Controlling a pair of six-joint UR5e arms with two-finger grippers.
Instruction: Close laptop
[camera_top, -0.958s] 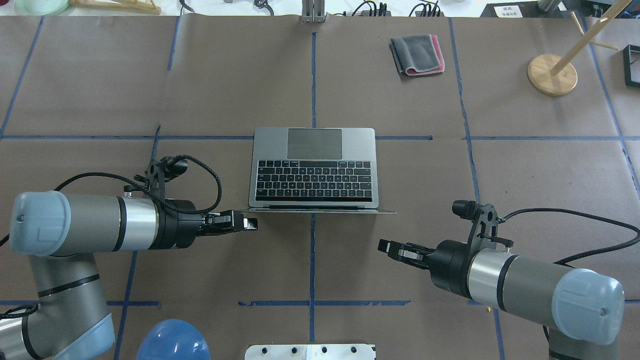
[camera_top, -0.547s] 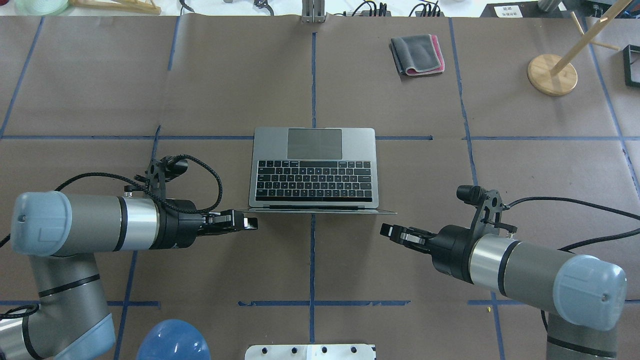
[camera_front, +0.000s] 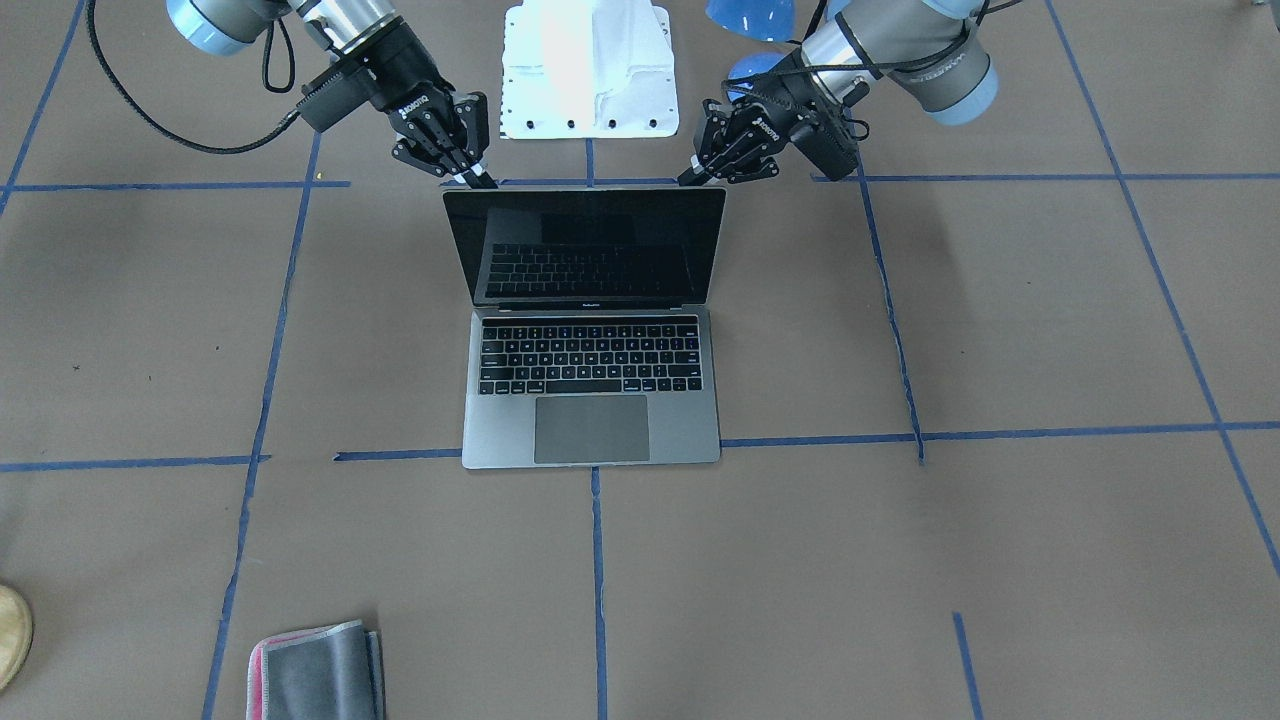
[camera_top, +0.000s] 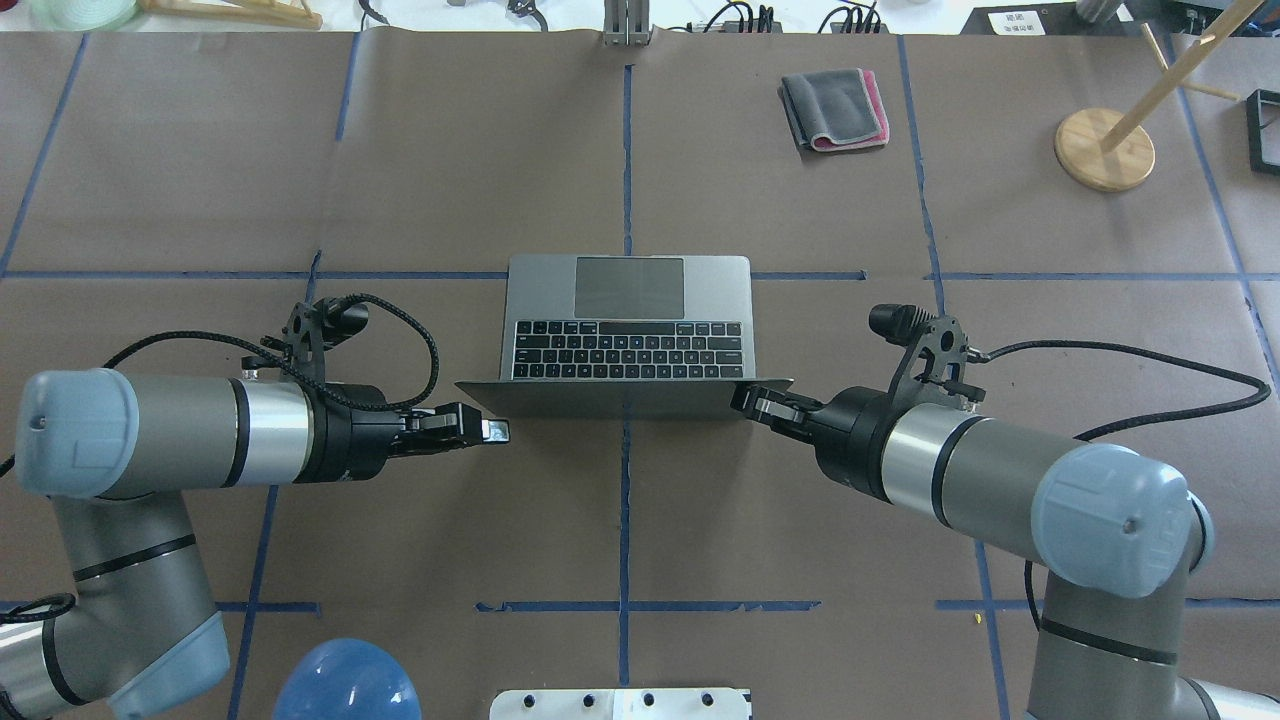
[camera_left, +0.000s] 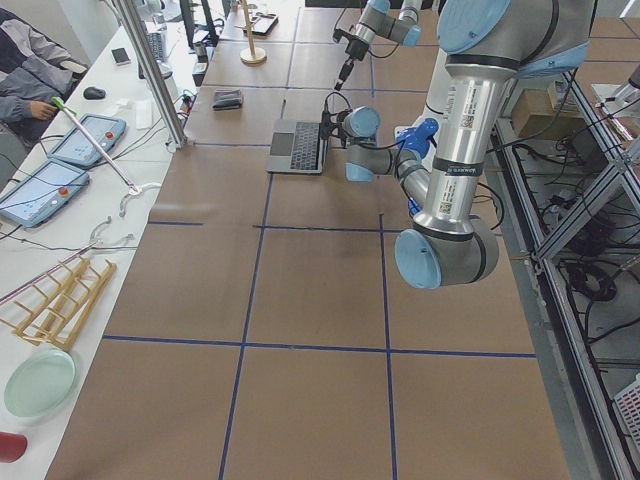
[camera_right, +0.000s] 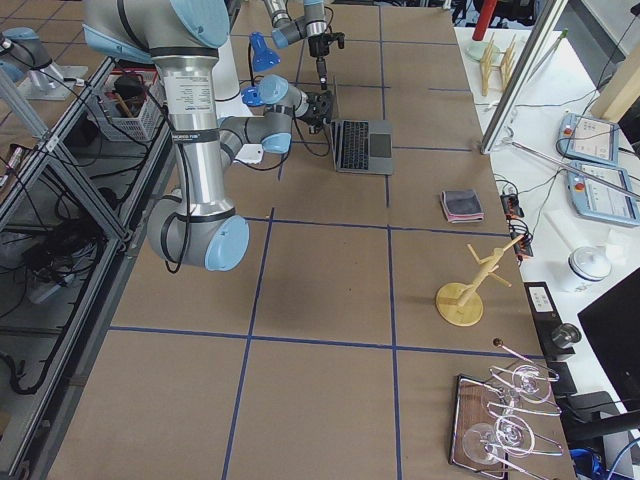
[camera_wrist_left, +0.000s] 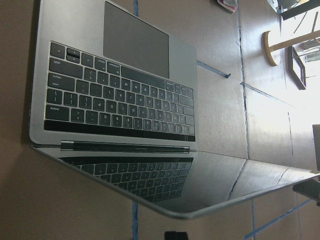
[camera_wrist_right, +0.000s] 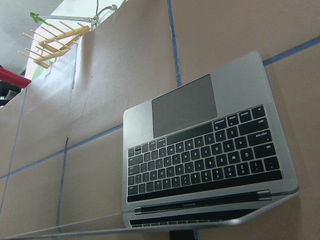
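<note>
Open laptop's (camera_front: 590, 360) black screen shows in front and left wrist views; left tool (camera_front: 691, 178), right tool (camera_front: 479, 179) closed, empty, behind its top corners.

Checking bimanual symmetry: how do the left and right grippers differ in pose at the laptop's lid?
In the overhead view, the right gripper overlaps the lid's back on the laptop near its right edge, seemingly touching; the left gripper sits just behind the lid's left edge, seemingly apart. The right gripper is angled inward, the left points nearly straight across. Both look shut, behind the tilted lid.
</note>
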